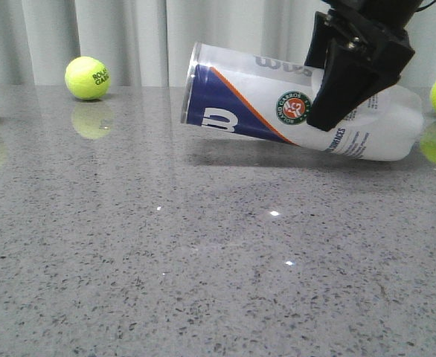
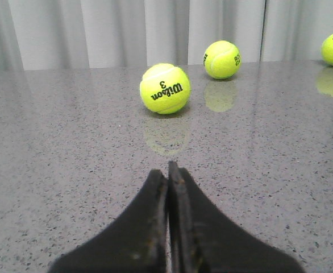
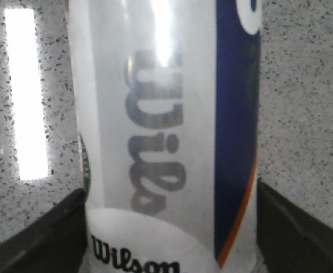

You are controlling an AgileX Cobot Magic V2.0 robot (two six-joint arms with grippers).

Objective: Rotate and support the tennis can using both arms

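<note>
On the near stretch of the speckled grey stone tabletop (image 1: 203, 282), you are looking at bare surface catching small glints of light. Farther back, your right black angular pincer (image 1: 329, 119) is opening around the tall clear-white plastic tennis can with the navy panel and orange stripe (image 1: 277, 104), its fingers (image 3: 36, 239) on both sides of the tube in the right wrist view. The can is lying almost on its side and tilting: its far-right end is resting on the tabletop while its rimmed end is lifting clear toward the left. The round green badge is facing you, just beside the pincer. Your left black tapered pincer (image 2: 168, 170) is sitting pressed together, gripping nothing, low over the tabletop. Ahead of it, a yellow tennis ball printed with a black logo and a 3 (image 2: 165, 88) is resting on the tabletop, with two more yellow balls (image 2: 221, 59) sitting farther back near the pale pleated curtain (image 1: 129, 37).
</note>
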